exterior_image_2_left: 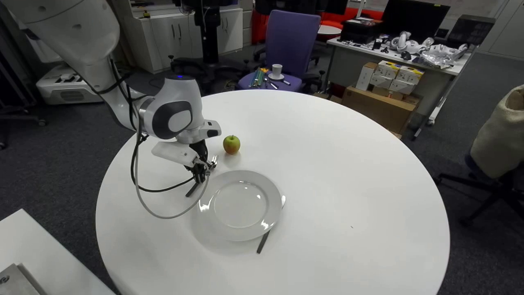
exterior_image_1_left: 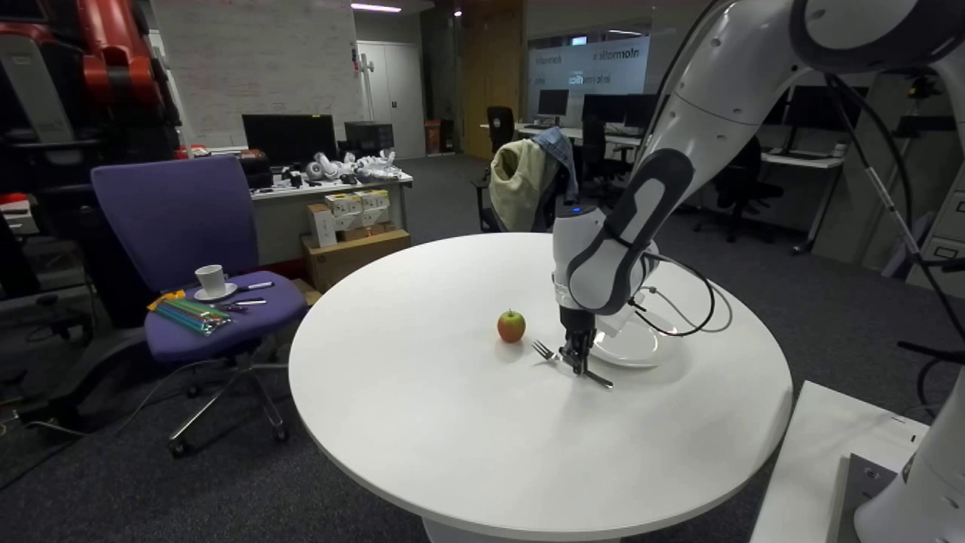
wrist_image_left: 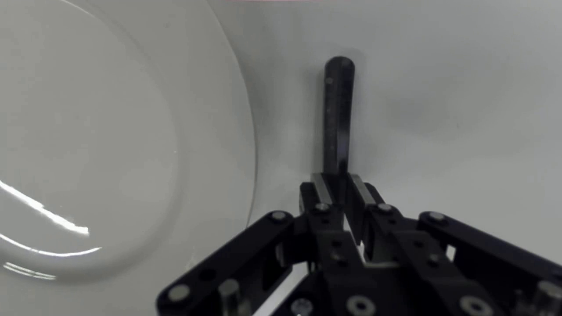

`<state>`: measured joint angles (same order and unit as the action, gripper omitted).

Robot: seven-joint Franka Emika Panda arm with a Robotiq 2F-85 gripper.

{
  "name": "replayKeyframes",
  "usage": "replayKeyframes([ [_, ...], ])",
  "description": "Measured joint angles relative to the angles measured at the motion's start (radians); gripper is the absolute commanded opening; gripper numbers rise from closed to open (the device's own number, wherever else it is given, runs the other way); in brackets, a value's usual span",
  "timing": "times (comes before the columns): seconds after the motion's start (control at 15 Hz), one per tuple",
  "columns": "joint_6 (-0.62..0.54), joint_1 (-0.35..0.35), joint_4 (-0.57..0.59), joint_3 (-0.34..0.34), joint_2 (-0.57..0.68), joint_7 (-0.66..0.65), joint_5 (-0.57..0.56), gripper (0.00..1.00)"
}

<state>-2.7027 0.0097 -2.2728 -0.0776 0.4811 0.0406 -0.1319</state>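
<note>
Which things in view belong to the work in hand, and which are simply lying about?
Apparently in use:
fork, its handle gripped
gripper, closed on it

Probably just lying about:
apple
plate
utensil partly hidden by the plate
white cup on the purple chair

The arm (exterior_image_1_left: 716, 105) is arching over and down in both exterior views. Its wrist (exterior_image_1_left: 607, 279) is standing nearly upright above the gripper (wrist_image_left: 338, 186), whose 2 fingers (wrist_image_left: 322, 193) are pointing downward and clamping, nearly together.
</note>
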Motion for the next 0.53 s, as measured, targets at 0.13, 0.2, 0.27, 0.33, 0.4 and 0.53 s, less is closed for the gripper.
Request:
replayKeyframes([
  [0.13,0.0,-0.013,-0.006,0.002,-0.019,0.006,0.001,0.04],
  [0.2,0.0,-0.025,-0.013,0.006,-0.034,0.018,0.002,0.04],
  [0.27,0.0,-0.039,-0.021,0.012,-0.052,0.033,0.006,0.04],
  [0.33,0.0,-0.053,-0.031,0.019,-0.072,0.05,0.012,0.04],
  [0.4,0.0,-0.068,-0.042,0.026,-0.094,0.068,0.02,0.04],
  [0.53,0.0,-0.097,-0.064,0.035,-0.138,0.103,0.044,0.04],
])
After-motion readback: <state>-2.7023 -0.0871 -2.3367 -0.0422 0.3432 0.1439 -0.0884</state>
